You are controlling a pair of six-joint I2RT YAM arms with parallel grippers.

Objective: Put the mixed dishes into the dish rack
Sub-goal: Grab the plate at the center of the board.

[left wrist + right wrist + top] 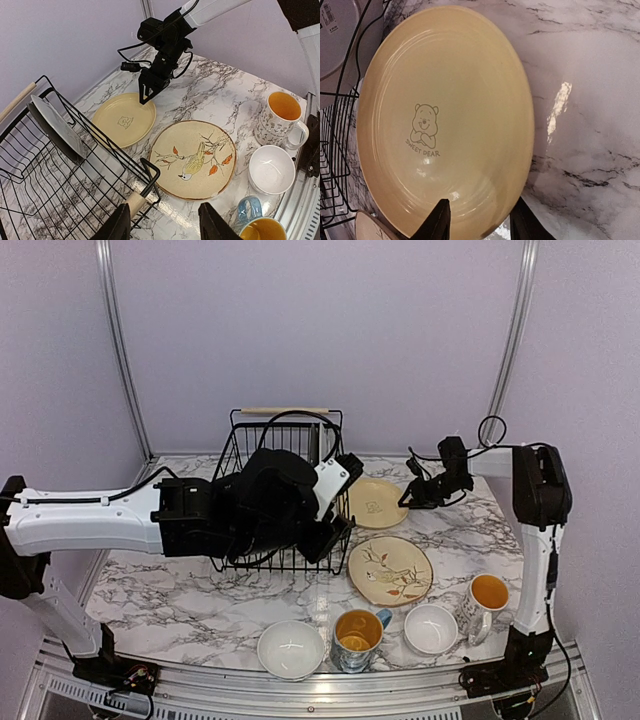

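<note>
The pale yellow plate [445,115] with a bear print lies flat on the marble beside the dish rack [236,455]. My right gripper [480,217] is open, its jaws straddling the plate's near rim, one finger over the inside and one just outside. The same right gripper [146,95] shows at that plate's [122,120] right edge. My left gripper [165,225] hangs open and empty above the rack's [100,150] corner. A grey plate [55,127] stands in the rack. The bird plate [390,570], two white bowls [291,648] [431,628] and two mugs [358,632] [487,600] sit on the table.
The left arm [90,520] stretches across over the rack and hides most of its inside from above. The bird plate [192,160] lies close to the rack's wooden handle [135,202]. Mugs and bowls line the table's front edge.
</note>
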